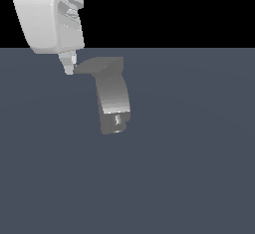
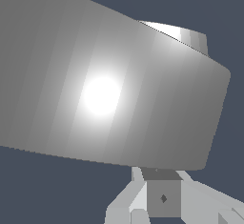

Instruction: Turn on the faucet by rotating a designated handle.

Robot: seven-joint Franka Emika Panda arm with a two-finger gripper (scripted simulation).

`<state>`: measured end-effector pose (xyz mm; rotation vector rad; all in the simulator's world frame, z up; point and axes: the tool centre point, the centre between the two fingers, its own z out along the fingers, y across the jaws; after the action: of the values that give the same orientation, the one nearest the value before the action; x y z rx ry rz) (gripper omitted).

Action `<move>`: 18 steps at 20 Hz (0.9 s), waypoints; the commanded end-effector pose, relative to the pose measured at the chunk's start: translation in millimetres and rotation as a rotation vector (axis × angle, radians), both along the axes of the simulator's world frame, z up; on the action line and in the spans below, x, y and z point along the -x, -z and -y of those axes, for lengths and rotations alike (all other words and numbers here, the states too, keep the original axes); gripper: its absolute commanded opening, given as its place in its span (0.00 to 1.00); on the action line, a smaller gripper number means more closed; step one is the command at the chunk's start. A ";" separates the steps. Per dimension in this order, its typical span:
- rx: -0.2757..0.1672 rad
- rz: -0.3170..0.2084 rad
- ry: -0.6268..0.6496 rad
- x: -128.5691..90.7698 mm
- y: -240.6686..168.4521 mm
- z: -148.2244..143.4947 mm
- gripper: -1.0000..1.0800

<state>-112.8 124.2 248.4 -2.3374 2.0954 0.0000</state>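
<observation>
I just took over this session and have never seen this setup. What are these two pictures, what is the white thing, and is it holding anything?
These are simulator renders, not real footage. The exterior view looks at the scene from off the arm. The white bulky shape at its upper left is the robot arm; its end effector points down at the tip of the handle, the flat grey lever on top of the faucet. The faucet is the only object on the dark surface. The wrist view is from a camera on the arm, so close that the shiny faucet fills it, with the fingers below. Nothing looks gripped, though whether the end effector is open or shut is unclear.
</observation>
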 end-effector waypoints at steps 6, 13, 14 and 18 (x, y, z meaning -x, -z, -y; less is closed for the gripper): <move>0.002 -0.001 0.006 14.4 -0.3 18.2 0.00; 0.001 -0.001 0.001 11.1 -0.1 45.6 0.00; 0.001 -0.001 0.001 10.8 -0.1 51.4 0.00; 0.001 -0.001 0.003 9.8 -0.1 74.5 0.00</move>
<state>-126.9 71.7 248.5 -2.3703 2.0693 0.0025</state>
